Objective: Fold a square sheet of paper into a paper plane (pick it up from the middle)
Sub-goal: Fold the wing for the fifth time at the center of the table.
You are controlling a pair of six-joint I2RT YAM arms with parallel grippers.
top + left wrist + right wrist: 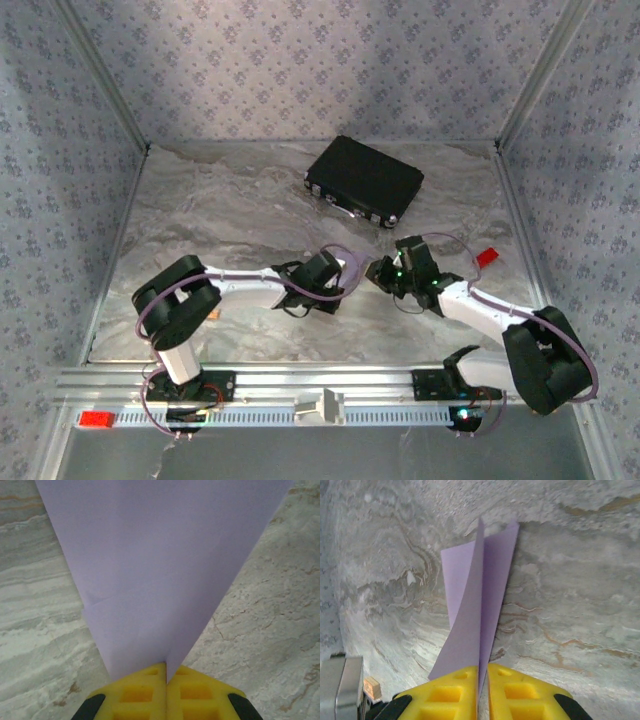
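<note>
Lilac paper plane [160, 555], part-folded, sits between the two grippers at mid-table and is gripped by the left one only
- left gripper [165, 674]: yellow pads pressed together on the narrow end of the plane; the paper fans out wide away from the fingers, with one short crease on its left layer
- right gripper [482, 675]: pads nearly touching, paper layers showing in the slit between them; the plane is seen edge-on, two flaps spreading from a centre fold
- top view: both wrists meet nose to nose over the marble table [200, 200]
- right wrist view adds a small tan block [372, 687] just beside a metal piece [340, 680] at lower left
- top view adds a black case [365, 180] at the back, well apart from the grippers, and a red object [486, 256] near the right wall
- room: bare marble left and back-left of the arms; patterned walls close three sides; a rail [320, 385] runs along the near edge
</note>
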